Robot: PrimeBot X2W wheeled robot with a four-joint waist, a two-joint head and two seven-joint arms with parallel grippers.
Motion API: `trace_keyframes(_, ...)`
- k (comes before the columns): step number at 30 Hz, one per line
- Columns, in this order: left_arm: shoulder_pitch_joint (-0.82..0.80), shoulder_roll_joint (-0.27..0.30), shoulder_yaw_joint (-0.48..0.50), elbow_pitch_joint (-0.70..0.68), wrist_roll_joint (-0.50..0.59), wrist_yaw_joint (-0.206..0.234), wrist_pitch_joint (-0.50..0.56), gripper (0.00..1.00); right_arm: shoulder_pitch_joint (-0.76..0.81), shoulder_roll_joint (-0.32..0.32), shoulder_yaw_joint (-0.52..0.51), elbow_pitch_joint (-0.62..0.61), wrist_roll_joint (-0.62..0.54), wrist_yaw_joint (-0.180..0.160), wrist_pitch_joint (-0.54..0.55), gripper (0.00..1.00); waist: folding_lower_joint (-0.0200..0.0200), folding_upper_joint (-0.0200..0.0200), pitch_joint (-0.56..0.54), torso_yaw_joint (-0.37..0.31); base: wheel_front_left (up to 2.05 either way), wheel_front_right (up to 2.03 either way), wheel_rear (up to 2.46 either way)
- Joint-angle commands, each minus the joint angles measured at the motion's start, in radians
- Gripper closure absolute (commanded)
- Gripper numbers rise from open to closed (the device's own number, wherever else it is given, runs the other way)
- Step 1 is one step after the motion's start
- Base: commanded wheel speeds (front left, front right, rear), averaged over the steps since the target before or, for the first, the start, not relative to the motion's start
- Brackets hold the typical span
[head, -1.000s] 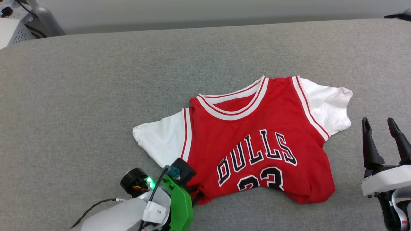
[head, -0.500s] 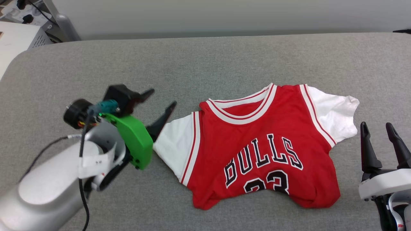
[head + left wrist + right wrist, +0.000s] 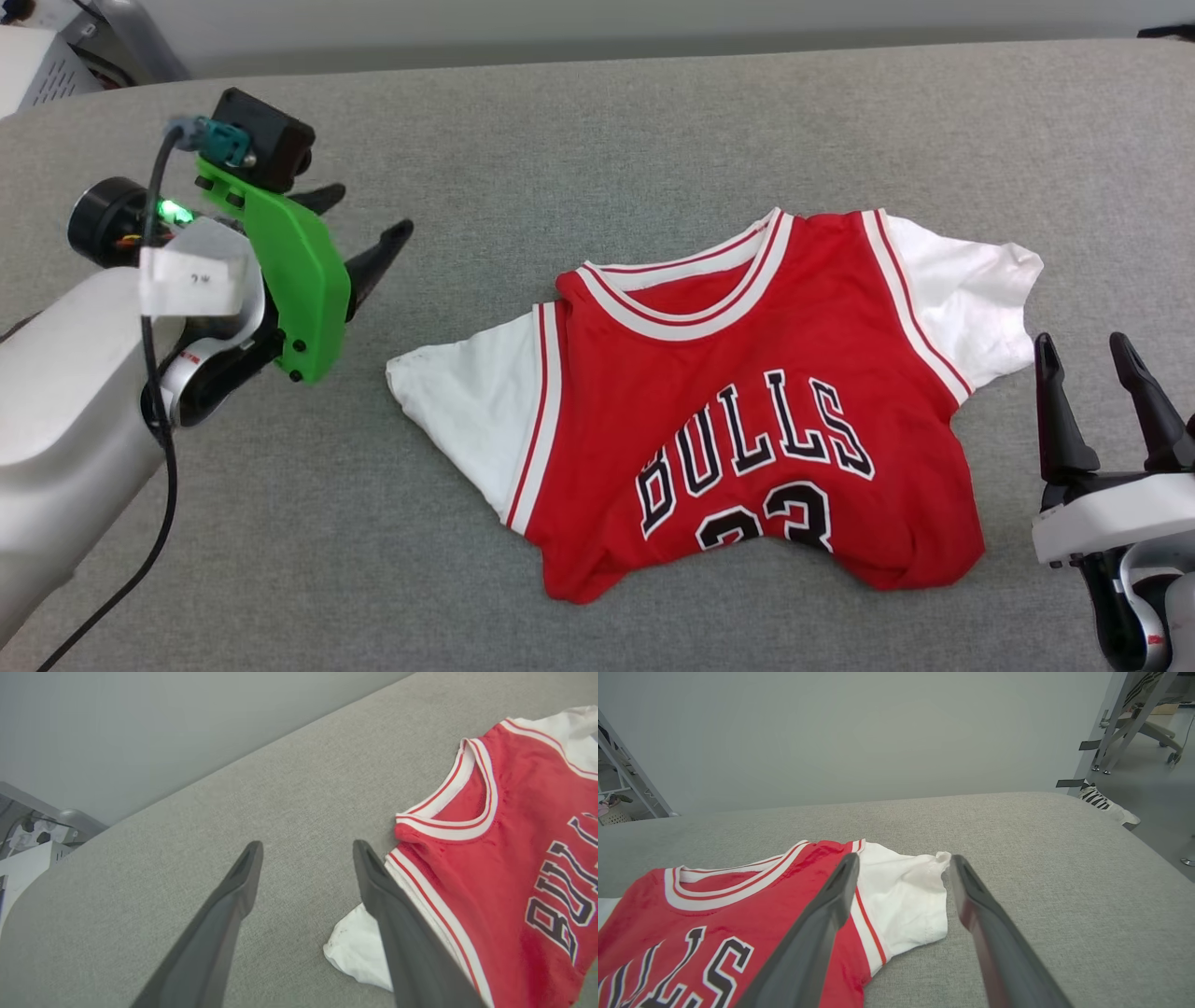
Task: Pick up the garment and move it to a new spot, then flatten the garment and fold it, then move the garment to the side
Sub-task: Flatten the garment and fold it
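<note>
The grey, cloth-covered desk (image 3: pixel 560 131), rounded at its far corners, bears the red garment (image 3: pixel 738 373) lying front up, right of the desk's middle, both white sleeves spread on the cloth and its lower hem bunched.

Grey fabric worktop (image 3: pixel 653 121); plain pale wall (image 3: pixel 140 728) beyond the left gripper (image 3: pixel 306 843), white cabinet (image 3: pixel 28 863) off to its left.

I get bright, even light; faint shadow under the garment (image 3: pixel 747 392); teal plug (image 3: pixel 222 143) upper left perhaps motion-blurred.
</note>
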Motion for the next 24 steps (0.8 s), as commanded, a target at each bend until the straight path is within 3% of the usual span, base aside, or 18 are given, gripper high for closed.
trace_keyframes(1, -0.023, -0.003, -0.018, 0.016, -0.008, -0.018, 0.04, 0.0, -0.016, 0.0, 0.001, -0.006, -0.006, -0.001, -0.007, 0.0, 0.0, 0.0, 0.016, -0.009, 0.0, 0.0, 0.0)
trace_keyframes(8, -0.047, -0.033, -0.096, 0.128, -0.063, -0.069, 0.216, 0.0, -0.042, -0.001, 0.01, -0.005, -0.01, -0.001, -0.009, 0.0, 0.0, 0.0, 0.057, -0.027, 0.0, 0.0, 0.0)
trace_keyframes(21, -0.001, -0.106, -0.239, 0.291, -0.096, -0.091, 0.311, 0.0, -0.088, -0.013, 0.037, 0.015, -0.014, -0.001, -0.02, 0.0, 0.0, 0.0, 0.107, -0.056, 0.0, 0.0, 0.0)
trace_keyframes(22, 0.001, -0.108, -0.249, 0.291, -0.095, -0.091, 0.308, 0.14, -0.09, -0.014, 0.037, 0.017, -0.013, -0.001, -0.021, 0.0, 0.0, 0.0, 0.107, -0.057, 0.0, 0.0, 0.0)
trace_keyframes(23, 0.001, -0.111, -0.258, 0.286, -0.095, -0.091, 0.3, 0.98, -0.092, -0.016, 0.036, 0.019, -0.013, -0.001, -0.022, 0.0, 0.0, 0.0, 0.107, -0.057, 0.0, 0.0, 0.0)
trace_keyframes(24, 0.0, -0.113, -0.263, 0.282, -0.1, -0.091, 0.293, 1.0, -0.092, -0.018, 0.035, 0.022, -0.012, -0.001, -0.023, 0.0, 0.0, 0.0, 0.107, -0.056, 0.0, 0.0, 0.0)
